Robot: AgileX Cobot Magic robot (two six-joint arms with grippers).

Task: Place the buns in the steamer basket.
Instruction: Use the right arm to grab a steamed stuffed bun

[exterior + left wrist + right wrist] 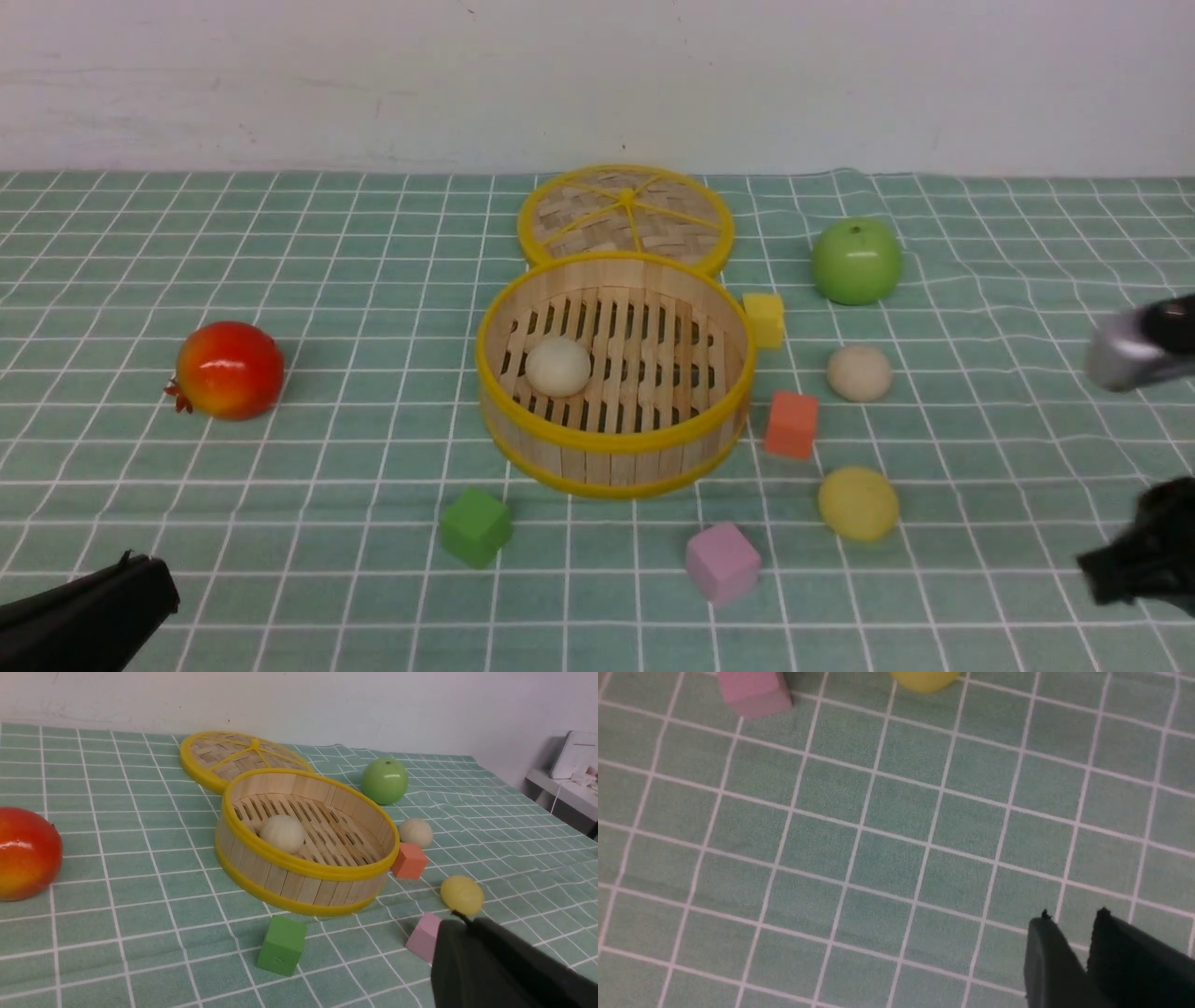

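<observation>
Front view: the steamer basket (611, 457) sits mid-desk (280, 233) on a green checked cloth, with one off-white bun (558, 365) lying on the left part of its slatted floor. Its lid (625, 215) lies flat just behind it. Right of the basket, on the cloth, are a beige bun (859, 373) and, nearer, a yellow bun (858, 503), with an orange cube (792, 425) between them and the basket. A green apple (856, 261) stands farther back on the right, and a red fruit (229, 370) lies well to the left. The left gripper (154, 574) rests at the near left corner, and the right gripper (1097, 569) at the near right edge. Left wrist view: the left gripper (460, 919) is clenched and empty, well away from a pink cube (423, 938) and the yellow bun (462, 895). Right wrist view: the right gripper (1071, 917) hangs over bare cloth, its fingers slightly parted with nothing between them and the yellow bun (924, 680) well apart from it.
</observation>
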